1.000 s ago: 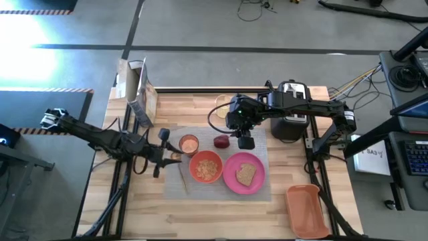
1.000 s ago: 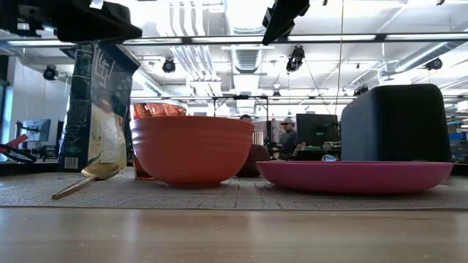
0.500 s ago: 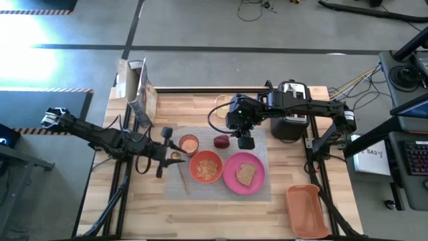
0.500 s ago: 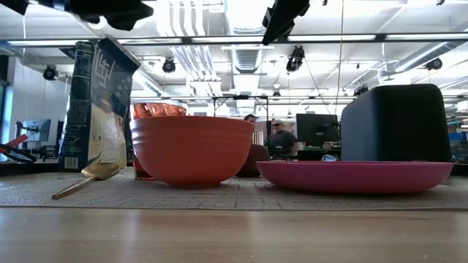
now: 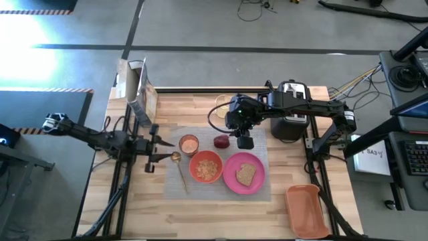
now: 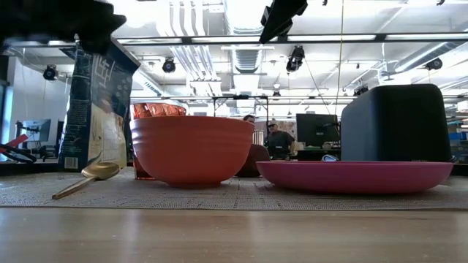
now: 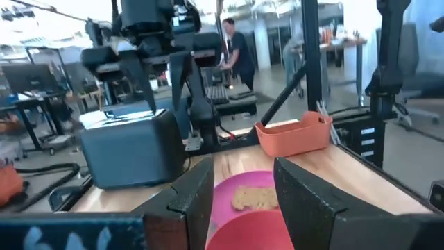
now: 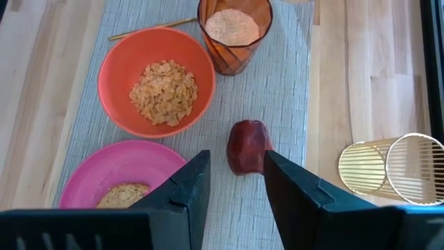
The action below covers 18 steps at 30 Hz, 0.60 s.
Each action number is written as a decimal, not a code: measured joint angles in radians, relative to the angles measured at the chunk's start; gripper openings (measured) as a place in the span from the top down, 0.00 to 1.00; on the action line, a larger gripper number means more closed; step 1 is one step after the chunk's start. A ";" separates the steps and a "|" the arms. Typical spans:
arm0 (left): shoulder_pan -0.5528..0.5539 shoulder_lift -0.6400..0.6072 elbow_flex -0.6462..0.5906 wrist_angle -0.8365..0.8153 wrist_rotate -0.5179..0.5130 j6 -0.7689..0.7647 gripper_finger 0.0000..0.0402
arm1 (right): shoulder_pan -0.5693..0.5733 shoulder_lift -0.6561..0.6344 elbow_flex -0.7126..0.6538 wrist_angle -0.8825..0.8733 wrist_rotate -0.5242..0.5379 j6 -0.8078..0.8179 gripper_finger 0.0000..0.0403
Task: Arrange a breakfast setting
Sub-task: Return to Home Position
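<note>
The grey mat [image 5: 261, 191] lies flat in the middle of the wooden surface [image 5: 200, 217], and the whole setting is on it. The bowl [image 8: 114, 64], filled with flakes [image 8: 163, 94], stands just beside the pink plate [image 8: 128, 163], which carries the toast [image 8: 125, 196]. The cup [image 8: 232, 61] and the apple [image 8: 246, 142] stand on the toaster's [image 5: 289, 124] side of them, and the spoon [image 5: 179, 169] lies on the bowl's left.

I judge that the bowl and cup should be taken by the rim and kept level, because their filling spills easily. The apple is smooth and round and may roll, so grip it across the middle. The spoon is thin, stiff and slippery; its handle is the best place. The toast is light and will crumble.

The left claw [image 5: 152, 148] hangs spread and empty near the spoon, at the mat's edge. The right claw [image 8: 234, 158] is also spread and empty, above the apple.
</note>
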 joint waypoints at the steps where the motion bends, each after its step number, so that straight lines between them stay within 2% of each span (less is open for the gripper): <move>1: 0.000 -0.032 -0.041 0.024 0.000 0.000 0.66 | 0.000 0.000 0.000 0.000 0.000 0.000 0.69; 7: 0.000 -0.202 -0.213 0.131 0.001 0.007 0.66 | 0.000 0.000 0.000 0.001 0.000 0.000 0.69; 18: -0.001 -0.399 -0.210 -0.051 0.009 0.011 0.66 | 0.000 0.000 0.000 0.001 0.000 0.000 0.69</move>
